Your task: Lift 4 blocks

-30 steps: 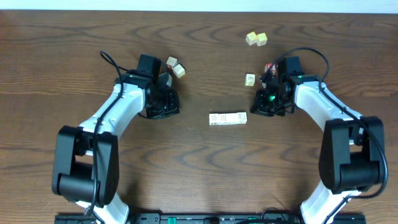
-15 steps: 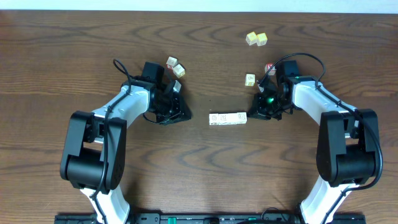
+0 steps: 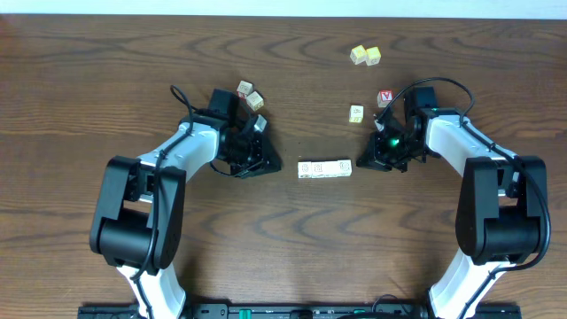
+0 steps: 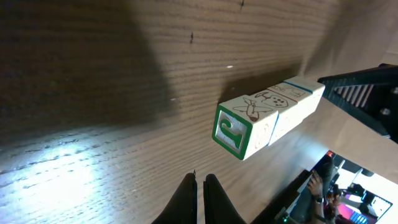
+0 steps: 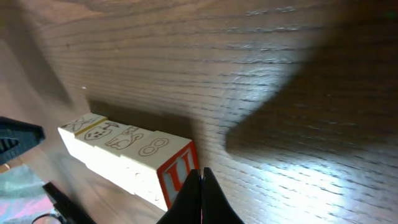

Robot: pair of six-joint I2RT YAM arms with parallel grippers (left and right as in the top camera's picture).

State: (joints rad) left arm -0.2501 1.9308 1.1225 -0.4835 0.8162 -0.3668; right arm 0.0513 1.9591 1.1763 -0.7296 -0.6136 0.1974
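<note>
The four blocks (image 3: pixel 325 168) lie in one row on the desk (image 3: pixel 292 239), side by side and touching. The row sits between the two sets of jaws.

The left jaws are shut tight with nothing in them. Their fingertips (image 4: pixel 189 198) point at the green end (image 4: pixel 232 129) of the row, with a little bare wood in between.

The right jaws are shut tight too and hold nothing. Their fingertips (image 5: pixel 194 196) are just beside the orange-red end (image 5: pixel 177 176). I cannot tell if they touch it.

The wood on both long sides of the row is bare.

Off to one side of the right jaws, toward the far edge of the desk, sit a small yellow cube (image 3: pixel 356 112) and a red-faced cube (image 3: pixel 384 97). Two more yellow cubes (image 3: pixel 365 55) sit farther off, close to that edge.

Two small cubes (image 3: pixel 250 95) sit near the left arm (image 3: pixel 190 146), apart from the left jaws.
</note>
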